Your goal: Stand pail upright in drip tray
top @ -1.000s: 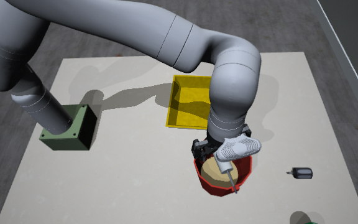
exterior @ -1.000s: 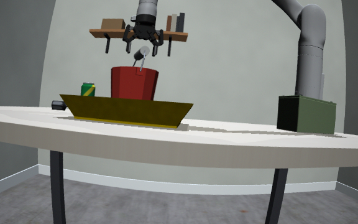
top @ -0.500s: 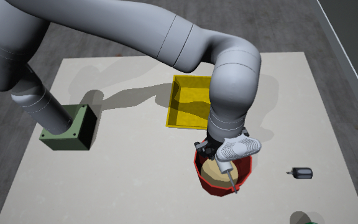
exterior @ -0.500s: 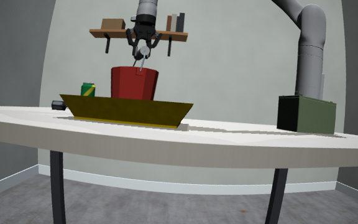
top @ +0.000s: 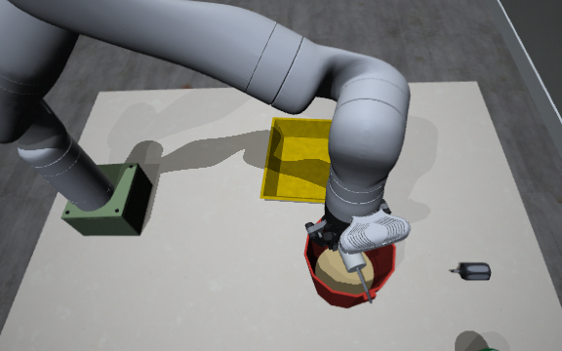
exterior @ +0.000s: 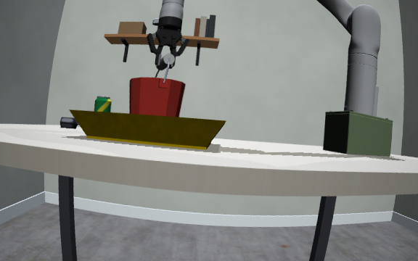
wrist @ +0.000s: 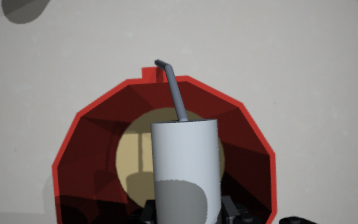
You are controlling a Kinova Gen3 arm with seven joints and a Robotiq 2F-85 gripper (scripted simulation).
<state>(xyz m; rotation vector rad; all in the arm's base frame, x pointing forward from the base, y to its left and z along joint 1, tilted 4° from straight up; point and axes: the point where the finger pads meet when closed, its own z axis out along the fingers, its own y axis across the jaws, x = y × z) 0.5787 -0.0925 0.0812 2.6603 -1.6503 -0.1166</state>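
Gripper [exterior: 166, 61] was found closed on the grip [exterior: 167, 60], the pale cylinder at the top of the pail's wire bail, with a finger on either side of it. It pointed straight down from the arm [top: 364, 146].

Table [top: 213, 273]: the white top lay under the gripper and carried every item noted.

Tray [top: 295, 158]: the yellow tray sat on the arm-base side of the gripper, just beside the pail but separate from it. What showed of its floor held nothing.

Base [top: 107, 207]: the green mounting block stood well beyond the tray.

Pail [top: 349, 273]: the red pail hung directly below the gripper, upright, open end up, tan floor visible inside. It was outside the tray. Whether its base touched the table could not be told, as the tray wall hid it in the exterior view.

Can [exterior: 102, 104]: a green can stood well off on the side away from the tray.

Small dark object [top: 473, 271]: it lay on the table well to one side.

Progress: the grasp appeared made. The carry over the tray wall, full lowering onto the tray floor and release were judged outstanding.
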